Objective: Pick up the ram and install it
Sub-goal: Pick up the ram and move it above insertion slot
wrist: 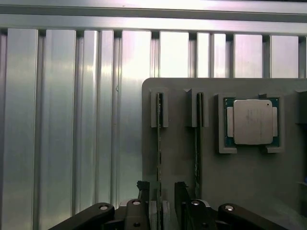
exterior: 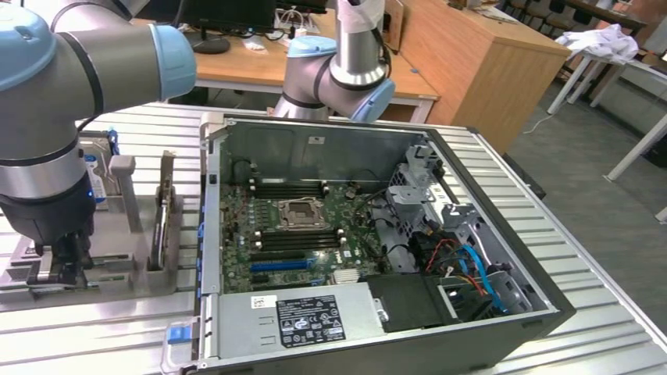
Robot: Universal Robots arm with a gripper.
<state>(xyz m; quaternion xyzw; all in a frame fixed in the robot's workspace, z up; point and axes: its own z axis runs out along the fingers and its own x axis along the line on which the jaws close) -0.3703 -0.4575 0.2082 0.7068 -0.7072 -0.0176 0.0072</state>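
Two rams stand on edge in the slots of a grey holder plate (wrist: 182,167). My gripper (wrist: 162,194) hangs low over the plate's end, partly open. Its dark fingers (wrist: 144,203) straddle the middle of the ram (wrist: 159,143) that is closer to the plate's edge, and a small gap shows on each side. The second ram (wrist: 197,143) stands one slot over. In the exterior view the gripper (exterior: 58,272) is down at the holder at the exterior view's left, away from the open computer case (exterior: 501,234). The green motherboard (exterior: 312,226) in the case shows black memory slots (exterior: 292,188).
A square silver chip (wrist: 252,121) sits in its own recess of the holder plate. A blue-labelled drive (exterior: 96,180) and upright posts (exterior: 123,187) stand behind the gripper. The ribbed aluminium table (wrist: 62,120) lies beside the plate. A power supply (exterior: 302,316) and cables (exterior: 469,266) fill the case's front.
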